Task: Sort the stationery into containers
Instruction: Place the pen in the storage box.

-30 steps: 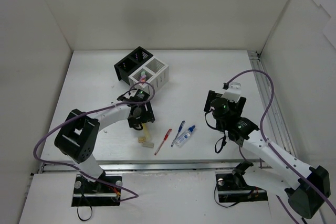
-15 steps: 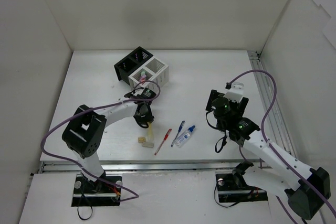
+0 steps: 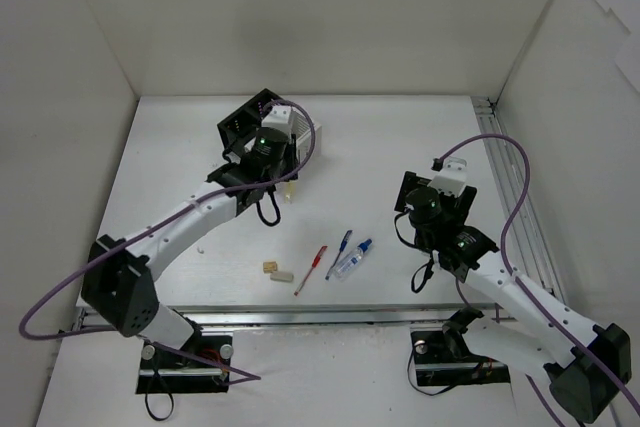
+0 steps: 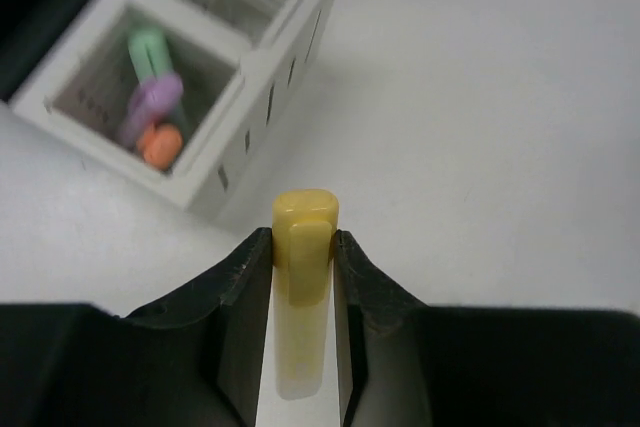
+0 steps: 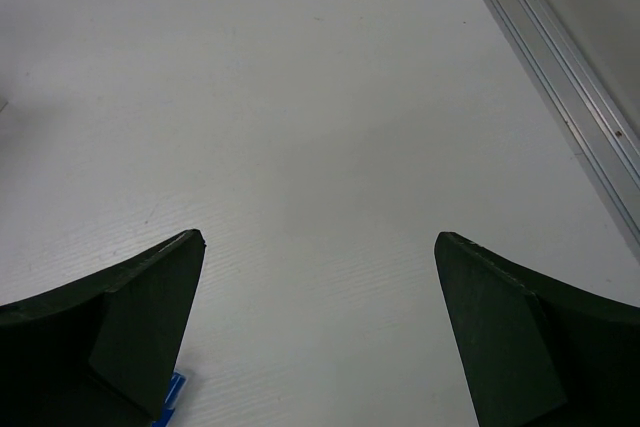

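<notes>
My left gripper [image 4: 303,247] is shut on a yellow marker [image 4: 304,237] and holds it just in front of the white box [image 4: 262,65]. The box's near compartment holds a green-capped marker [image 4: 150,49], a pink marker [image 4: 150,109] and an orange marker [image 4: 160,145]. The other compartment looks empty. In the top view the left gripper [image 3: 284,185] and wrist cover most of the white box. The black box [image 3: 238,127] stands behind it. My right gripper [image 5: 320,242] is open and empty over bare table, at right in the top view [image 3: 418,195].
A red pen [image 3: 311,269], a blue pen [image 3: 342,247] and a clear blue-capped bottle [image 3: 351,260] lie in front of centre. Two beige erasers [image 3: 276,271] lie left of them. A metal rail [image 3: 510,187] runs along the table's right edge. White walls enclose the table.
My left gripper has carried the yellow marker from near the erasers up to the white box. The right arm has barely moved.
</notes>
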